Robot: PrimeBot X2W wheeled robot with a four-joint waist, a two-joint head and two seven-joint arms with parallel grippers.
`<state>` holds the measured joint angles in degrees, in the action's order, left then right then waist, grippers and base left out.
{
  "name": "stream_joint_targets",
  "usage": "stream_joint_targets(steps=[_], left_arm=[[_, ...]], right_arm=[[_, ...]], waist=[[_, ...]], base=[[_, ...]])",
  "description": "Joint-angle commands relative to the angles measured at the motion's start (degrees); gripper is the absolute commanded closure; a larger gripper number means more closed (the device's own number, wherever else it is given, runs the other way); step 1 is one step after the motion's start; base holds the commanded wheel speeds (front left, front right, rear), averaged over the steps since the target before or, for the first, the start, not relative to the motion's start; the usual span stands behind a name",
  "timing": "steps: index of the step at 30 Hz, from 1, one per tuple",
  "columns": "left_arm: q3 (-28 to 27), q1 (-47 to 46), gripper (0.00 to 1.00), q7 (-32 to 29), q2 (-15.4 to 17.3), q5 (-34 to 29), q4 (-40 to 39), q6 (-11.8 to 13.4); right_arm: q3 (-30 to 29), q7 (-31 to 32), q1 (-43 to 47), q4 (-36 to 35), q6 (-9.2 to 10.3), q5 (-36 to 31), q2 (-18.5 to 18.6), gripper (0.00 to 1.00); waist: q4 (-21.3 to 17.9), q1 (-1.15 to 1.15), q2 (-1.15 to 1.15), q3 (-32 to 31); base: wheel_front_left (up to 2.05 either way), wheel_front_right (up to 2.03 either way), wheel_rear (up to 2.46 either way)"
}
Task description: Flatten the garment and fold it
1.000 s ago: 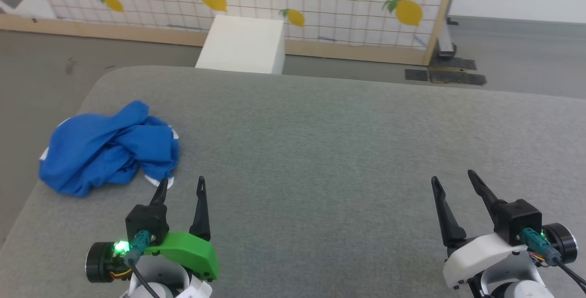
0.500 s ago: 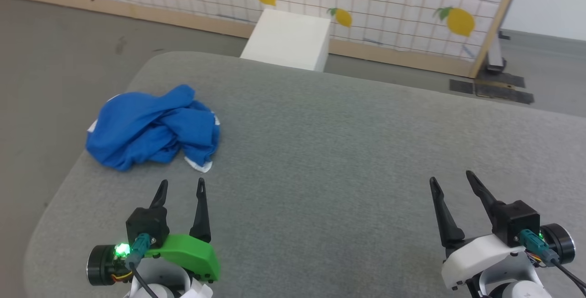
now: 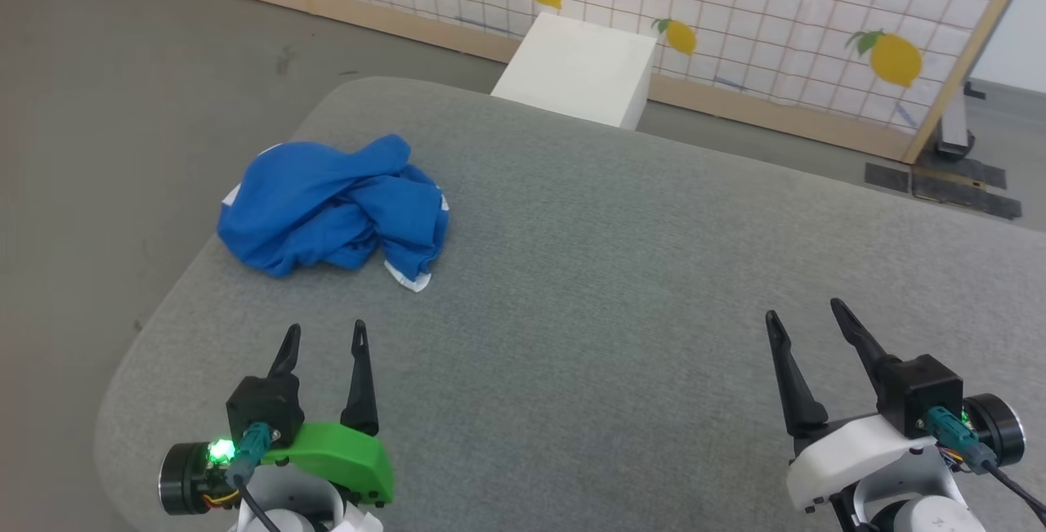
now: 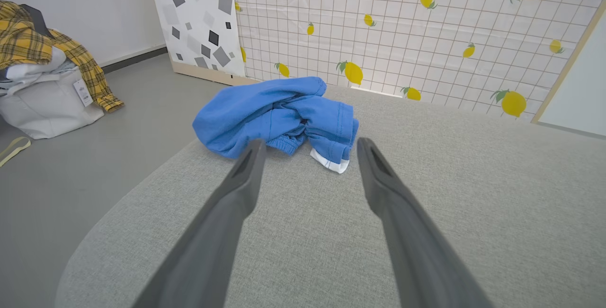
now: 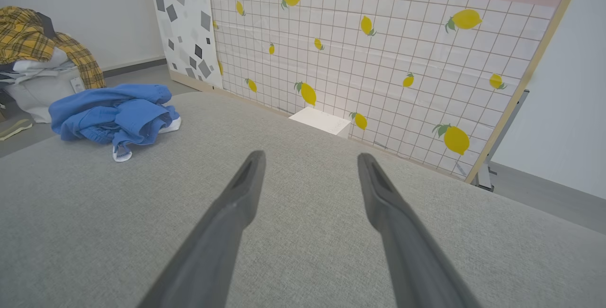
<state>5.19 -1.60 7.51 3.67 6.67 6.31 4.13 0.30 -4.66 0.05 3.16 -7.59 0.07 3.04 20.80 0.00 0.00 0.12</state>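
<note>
One garment (image 3: 331,205) lying crumpled on tabletop (image 3: 613,287). I am panning the head leftward, centring it; left end effector (image 3: 325,329), right end effector (image 3: 802,309) hanging wide, empty; flattening unstarted.

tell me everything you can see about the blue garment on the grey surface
The garment is bright blue, soft-looking fabric, crumpled in a loose heap with deep folds, not flattened. A white trim edge pokes out at its near side, and stitched hems show in the left wrist view. It rests near the far left corner of the grey padded surface. The open left end effector sits short of it, not touching.
</note>
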Motion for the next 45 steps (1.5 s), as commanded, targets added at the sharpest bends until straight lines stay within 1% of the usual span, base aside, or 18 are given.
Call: stream_joint_targets(steps=[1,12,27,37,45], left_arm=[[0.26,-1.14,0.00,0.73,0.25,0.93,0.32,0.40],[0.44,-0.92,0.00,2.01,0.59,1.69,0.92,1.02],[1.25,-0.47,0.00,3.91,1.69,3.34,2.65,2.01],[2.04,-0.81,0.00,5.09,1.92,4.68,3.71,2.83],[2.63,-1.04,0.00,6.02,1.97,5.85,4.43,3.42]], right_arm=[[0.09,-0.68,-0.80,0.31,0.05,-0.24,-0.08,0.00],[0.59,-1.88,-1.01,1.27,0.06,0.06,-0.10,0.00],[0.96,-3.76,-1.34,2.51,0.07,0.63,-0.12,0.00],[0.71,-4.54,-1.64,2.85,0.08,0.65,-0.13,0.00],[0.71,-5.11,-2.10,3.21,0.09,0.57,-0.14,0.00]], waist=[[0.83,0.00,0.00,0.00],[3.40,0.00,0.00,-0.28],[8.06,0.00,0.00,-0.73],[11.21,0.00,0.00,-0.54],[12.95,0.00,0.00,0.16]], base=[[0.00,0.00,0.00],[0.00,0.00,0.00],[0.00,0.00,0.00],[0.00,0.00,0.00],[0.00,0.00,0.00]])
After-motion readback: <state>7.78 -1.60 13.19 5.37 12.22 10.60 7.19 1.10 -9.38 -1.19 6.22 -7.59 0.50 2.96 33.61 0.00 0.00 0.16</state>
